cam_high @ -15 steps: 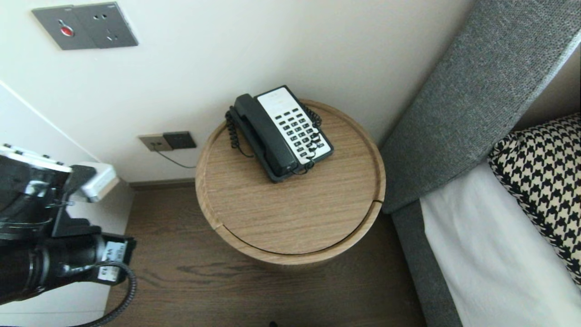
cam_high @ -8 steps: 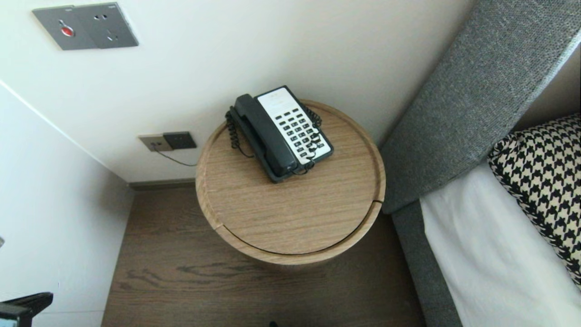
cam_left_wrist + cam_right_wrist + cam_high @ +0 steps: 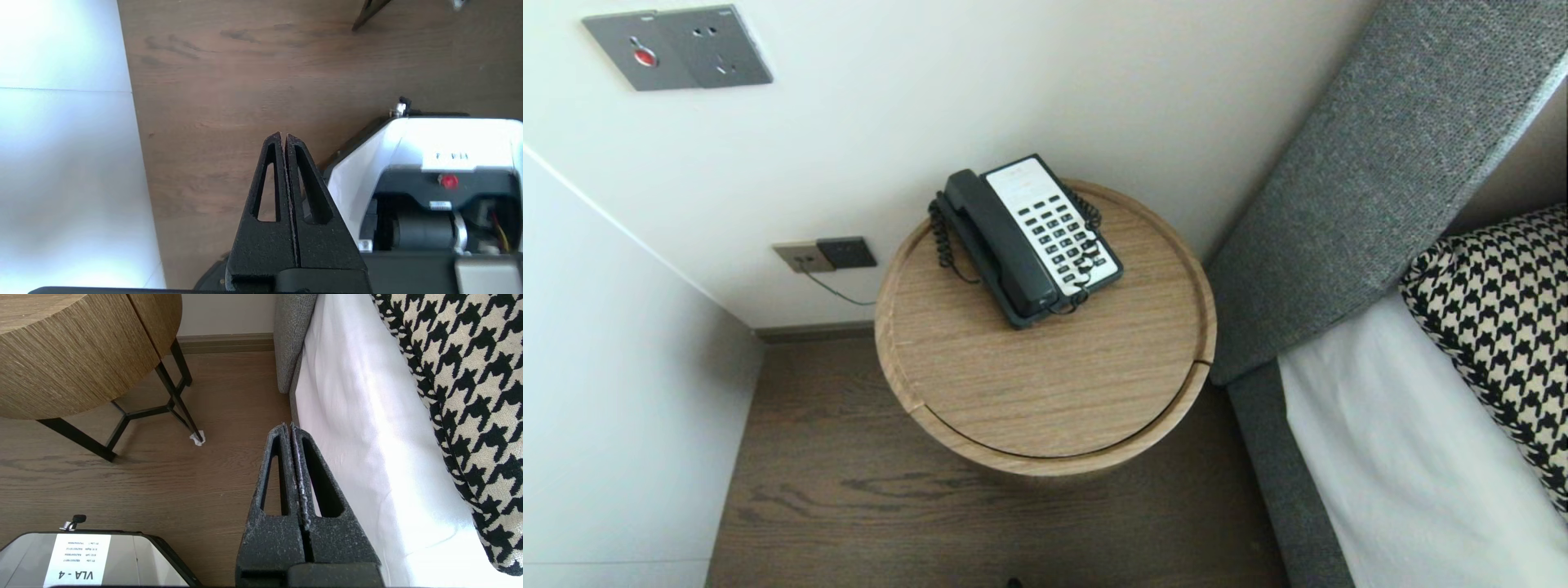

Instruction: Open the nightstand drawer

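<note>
Bare wooden floor (image 3: 229,102) under left gripper (image 3: 284,134), pressed shut, beside robot base (image 3: 408,139). Likewise pinched shut, right gripper (image 3: 288,425) above floor at white bed sheet (image 3: 347,416) edge. Farther off, telephone (image 3: 1029,237) on round table (image 3: 1045,392), against far wall.

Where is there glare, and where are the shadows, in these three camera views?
Head view: even light on the telephone; the round table casts a soft shadow on the floor. Left wrist view: the white wall is washed out by glare. Right wrist view: bright light bleaches the bed sheet; the table legs cast faint shadows.
</note>
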Available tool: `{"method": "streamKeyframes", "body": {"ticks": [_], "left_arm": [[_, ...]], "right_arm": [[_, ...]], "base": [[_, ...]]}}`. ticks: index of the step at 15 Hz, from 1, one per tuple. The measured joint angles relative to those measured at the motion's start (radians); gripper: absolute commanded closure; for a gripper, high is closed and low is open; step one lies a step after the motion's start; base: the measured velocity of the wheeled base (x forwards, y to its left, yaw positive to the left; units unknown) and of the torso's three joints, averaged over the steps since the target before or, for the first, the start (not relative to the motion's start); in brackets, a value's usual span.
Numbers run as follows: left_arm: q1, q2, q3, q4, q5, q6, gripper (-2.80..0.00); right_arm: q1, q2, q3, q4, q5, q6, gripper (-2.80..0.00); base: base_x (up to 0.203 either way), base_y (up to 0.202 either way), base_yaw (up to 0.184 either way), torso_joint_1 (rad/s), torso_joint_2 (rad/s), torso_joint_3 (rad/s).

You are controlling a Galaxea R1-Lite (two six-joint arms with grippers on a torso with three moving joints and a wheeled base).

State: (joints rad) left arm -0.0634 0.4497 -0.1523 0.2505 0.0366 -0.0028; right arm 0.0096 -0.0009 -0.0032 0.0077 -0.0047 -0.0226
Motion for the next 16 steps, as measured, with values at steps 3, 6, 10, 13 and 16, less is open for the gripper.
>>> {"method": "streamKeyframes", "body": {"ticks": [3, 6, 10, 13, 16], "left_arm": [[0.004, -0.124, 0.058, -0.057, -0.001, 0.0, 0.0], [0.039, -0.241, 0.073, -0.078, -0.004, 0.01, 0.0], [0.059, -0.393, 0.102, -0.147, -0.009, 0.017, 0.0], [0.061, -0.437, 0.145, -0.257, -0.012, 0.033, 0.0], [0.062, -0.448, 0.151, -0.266, -0.014, 0.027, 0.0]], "right_arm": [[0.0, 0.0, 0.0, 0.0, 0.0, 0.0, 0.0], [-0.001, 0.0, 0.0, 0.0, 0.0, 0.0, 0.0], [0.0, 0.0, 0.0, 0.0, 0.0, 0.0, 0.0], [-0.002, 0.0, 0.0, 0.0, 0.0, 0.0, 0.0], [0.0, 0.0, 0.0, 0.0, 0.0, 0.0, 0.0]], "base": [[0.0, 0.0, 0.0, 0.0, 0.0, 0.0], [0.0, 0.0, 0.0, 0.0, 0.0, 0.0], [0.0, 0.0, 0.0, 0.0, 0.0, 0.0], [0.0, 0.0, 0.0, 0.0, 0.0, 0.0], [0.0, 0.0, 0.0, 0.0, 0.0, 0.0]]}}
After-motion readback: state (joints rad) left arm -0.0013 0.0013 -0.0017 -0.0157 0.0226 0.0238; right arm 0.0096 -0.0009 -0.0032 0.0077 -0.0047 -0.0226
